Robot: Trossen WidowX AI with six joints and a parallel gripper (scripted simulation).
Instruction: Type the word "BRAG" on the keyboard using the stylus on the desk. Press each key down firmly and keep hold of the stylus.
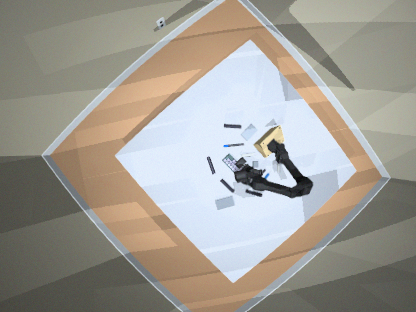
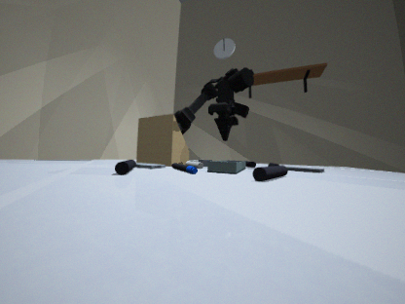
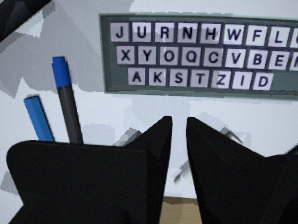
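Observation:
The keyboard (image 3: 200,52) (image 1: 229,162) (image 2: 226,167) lies flat on the white desk, its white letter keys facing up at the top of the wrist view. A dark stylus with a blue tip (image 3: 67,100) (image 2: 185,169) lies on the desk to the left of the keyboard, with a plain blue pen (image 3: 37,117) beside it. My gripper (image 3: 178,123) (image 2: 225,136) (image 1: 239,172) hangs well above the desk, in front of the keyboard. Its fingers are nearly shut, with a narrow gap and nothing between them. The stylus is apart from the fingers.
A cardboard box (image 1: 269,141) (image 2: 156,140) stands by the arm's base. Dark cylinders (image 2: 125,167) (image 2: 270,172) and dark bars (image 1: 232,125) (image 1: 211,165) lie around the keyboard. Flat grey plates (image 1: 225,202) (image 1: 248,132) lie on the desk.

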